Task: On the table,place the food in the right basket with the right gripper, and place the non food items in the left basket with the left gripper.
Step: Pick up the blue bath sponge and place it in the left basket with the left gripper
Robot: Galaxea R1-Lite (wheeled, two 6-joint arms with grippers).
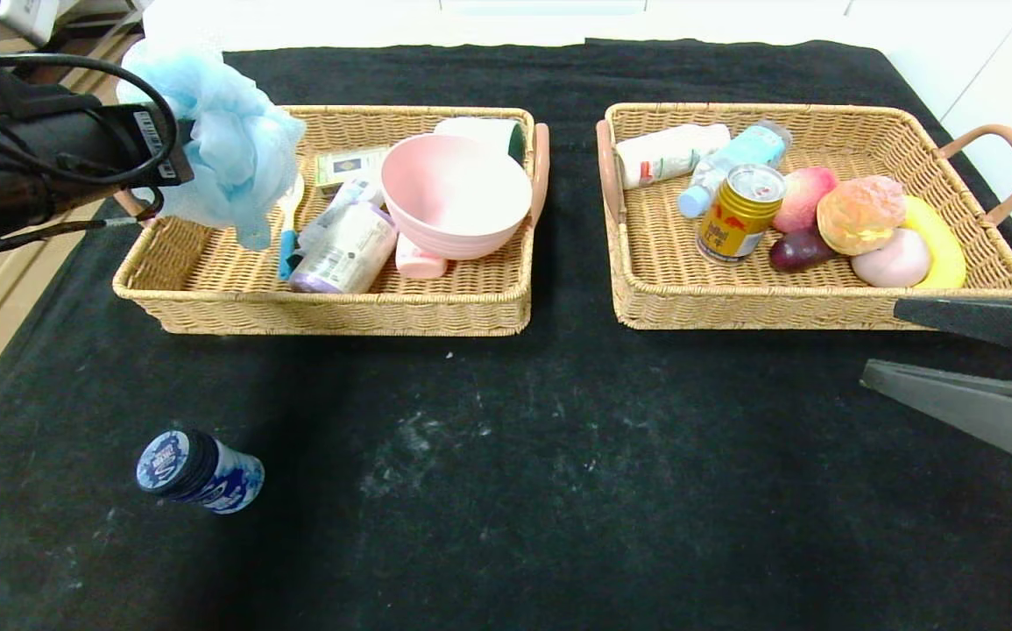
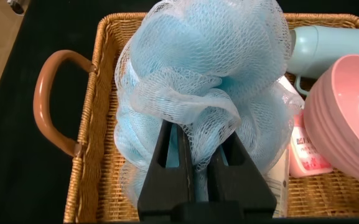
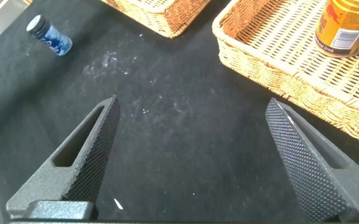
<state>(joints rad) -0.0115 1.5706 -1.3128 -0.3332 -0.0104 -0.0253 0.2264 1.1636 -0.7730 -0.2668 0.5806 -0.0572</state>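
Right claw (image 3: pixel 191 162) gapes above the table (image 1: pixel 558 491); left claw (image 2: pixel 198 155) grasps the pouf (image 2: pixel 204 81).

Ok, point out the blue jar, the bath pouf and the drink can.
blue jar (image 1: pixel 201 471), head view, on its side wall.
bath pouf (image 2: pixel 204 81), left wrist view, on its mesh front.
drink can (image 1: pixel 740 215), head view, on its gold side.

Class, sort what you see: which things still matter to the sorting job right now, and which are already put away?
In play:
- left hand, shut on the blue pouf, over the left basket
- dark blue jar lying on the table
- right hand, open
- right basket

Already put away:
- pink bowl
- gold can
- bun
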